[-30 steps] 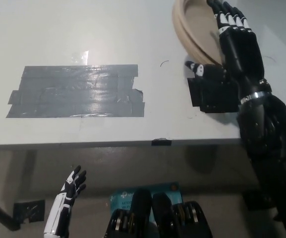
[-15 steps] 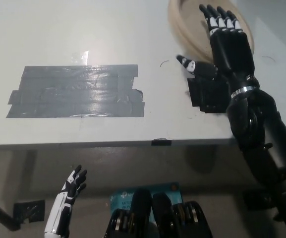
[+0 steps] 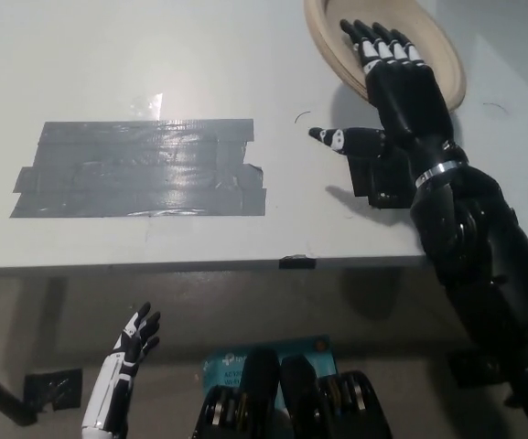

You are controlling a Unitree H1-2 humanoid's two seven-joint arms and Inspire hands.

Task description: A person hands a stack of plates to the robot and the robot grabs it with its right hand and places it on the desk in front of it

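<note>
- Head view: the stack of plates (image 3: 442,41), tan and round, is held up above the pale desk (image 3: 199,55) at its far right, with the picture's top edge cutting off its far side.
- The black right hand (image 3: 399,91) reaches in from the near right and lies flat over the near middle part of the stack. Its fingers (image 3: 373,46) are stretched out straight and side by side, pointing away, and its thumb (image 3: 337,139) sticks out wide to the left over bare desk. It grips nothing, and I cannot tell whether the palm touches the plates.
- A small black tape patch (image 3: 378,183) lies on the desk just under the wrist.
- A broad patch of grey tape strips (image 3: 140,169) lies on the left half of the desk, well apart from the stack.
- The white left hand (image 3: 135,337) hangs at the near left, below the desk's near edge, with its fingers slightly apart and holding nothing.
</note>
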